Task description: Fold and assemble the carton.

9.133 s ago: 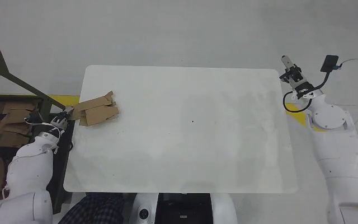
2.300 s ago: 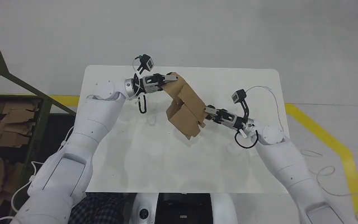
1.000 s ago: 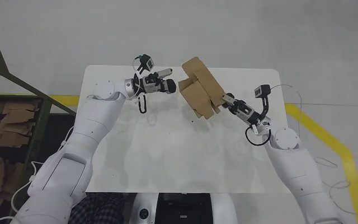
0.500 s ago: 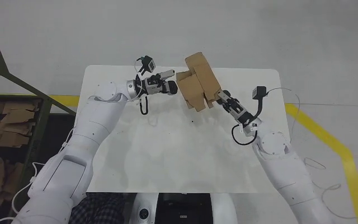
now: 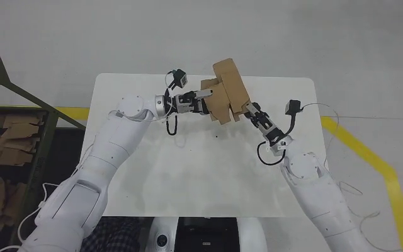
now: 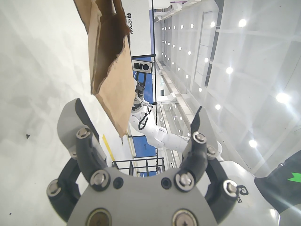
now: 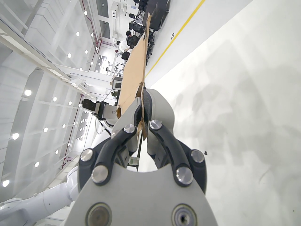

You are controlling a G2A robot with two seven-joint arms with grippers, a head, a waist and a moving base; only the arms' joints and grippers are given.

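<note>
Carton point(image 5: 225, 88), folded flat with its layers slightly parted, hangs above the table point(image 5: 189, 183), pinched at one corner between the right gripper's point(image 5: 244, 108) closed fingers. Its long axis runs straight out beyond those fingertips. The left gripper's point(image 5: 206, 101) fingers are spread wide, with another carton corner between them, touching neither.

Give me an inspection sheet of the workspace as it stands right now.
Surface: white table, lightly scuffed.
Job's things: carton, partly folded, held above the table's far side.
Clutter: small dark speck on the table.
Grippers: left gripper open, a flap corner between its fingers; right gripper shut on a carton edge.
Cables: black cable loop at each wrist.
Surroundings: cardboard stack beside the table; yellow floor line.
</note>
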